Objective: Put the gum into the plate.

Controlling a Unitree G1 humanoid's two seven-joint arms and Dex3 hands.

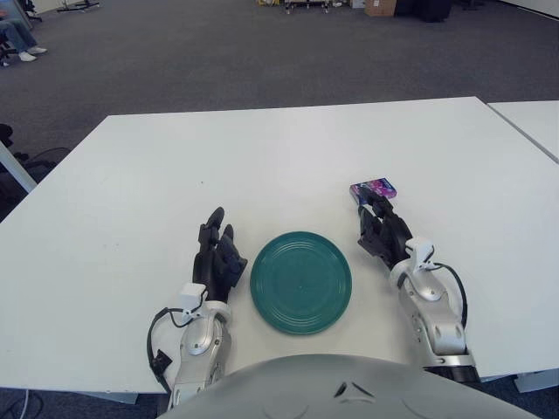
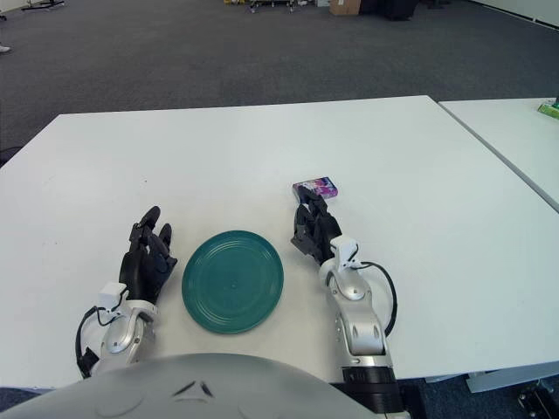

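Note:
A small purple and blue gum pack (image 1: 374, 189) lies flat on the white table (image 1: 262, 157), right of centre. A round dark green plate (image 1: 301, 281) sits near the front edge, holding nothing. My right hand (image 1: 382, 229) hovers just above the table right of the plate, its fingers relaxed and open, the fingertips just short of the gum's near edge. My left hand (image 1: 218, 251) hovers just above the table left of the plate, open and holding nothing.
A second white table (image 2: 524, 131) stands close on the right with a narrow gap between. Grey carpet lies beyond the far edge. A person's legs (image 1: 13, 39) show at the far left. Boxes stand along the back wall.

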